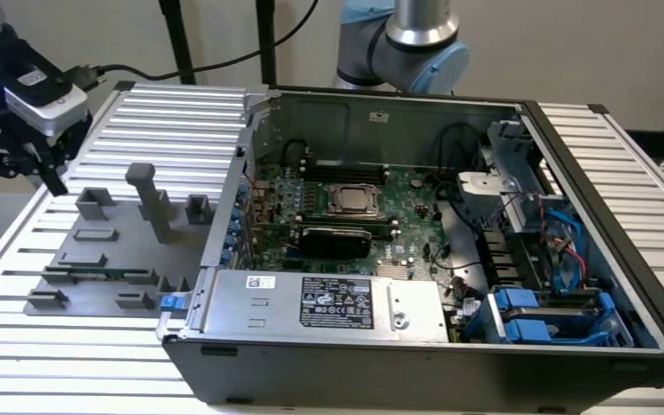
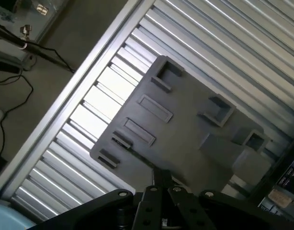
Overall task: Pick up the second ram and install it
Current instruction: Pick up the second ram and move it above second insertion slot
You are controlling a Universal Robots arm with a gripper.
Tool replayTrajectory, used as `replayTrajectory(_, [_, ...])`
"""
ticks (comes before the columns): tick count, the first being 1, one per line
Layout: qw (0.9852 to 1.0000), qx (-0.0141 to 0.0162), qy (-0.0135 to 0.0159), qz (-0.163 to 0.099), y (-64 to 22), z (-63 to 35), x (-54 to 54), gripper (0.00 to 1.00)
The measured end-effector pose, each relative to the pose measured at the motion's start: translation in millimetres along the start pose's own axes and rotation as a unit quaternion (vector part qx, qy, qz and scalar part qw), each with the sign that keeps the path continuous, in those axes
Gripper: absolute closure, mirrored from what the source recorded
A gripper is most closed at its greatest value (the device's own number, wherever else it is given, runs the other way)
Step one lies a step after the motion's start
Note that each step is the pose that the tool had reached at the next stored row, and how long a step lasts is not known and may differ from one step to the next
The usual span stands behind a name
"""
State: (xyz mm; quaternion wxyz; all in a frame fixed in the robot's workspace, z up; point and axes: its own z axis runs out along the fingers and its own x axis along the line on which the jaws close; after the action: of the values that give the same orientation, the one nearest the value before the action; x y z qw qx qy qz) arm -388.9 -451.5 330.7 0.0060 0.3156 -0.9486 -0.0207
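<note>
Jaws pinched together, empty, above gray fixture plate on tabletop. Second ram on plate, 5 o'clock from jaws in exterior view; long axis 3–9 o'clock.

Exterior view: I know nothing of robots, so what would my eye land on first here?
The open computer case dominates, its green motherboard bare in the middle and blue drive bays at the exterior view's right. At the exterior view's left lies a grey tray of slots and posts, with the black gripper hanging shut near its far corner.
</note>
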Motion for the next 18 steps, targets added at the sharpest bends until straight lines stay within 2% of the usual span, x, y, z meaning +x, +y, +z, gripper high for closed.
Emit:
replayTrajectory(4, [0.9993,0.0002,0.0012,-0.036,-0.1,2.3,0.0,0.89])
replayTrajectory(9, [0.9966,0.0005,0.0027,-0.082,-0.2,5.2,0.0,0.89])
replayTrajectory(14, [0.9919,0.0007,0.0042,-0.127,-0.3,8.0,0.0,0.89])
replayTrajectory(18, [0.9866,0.0009,0.0054,-0.163,-0.4,10.3,0.0,0.89])
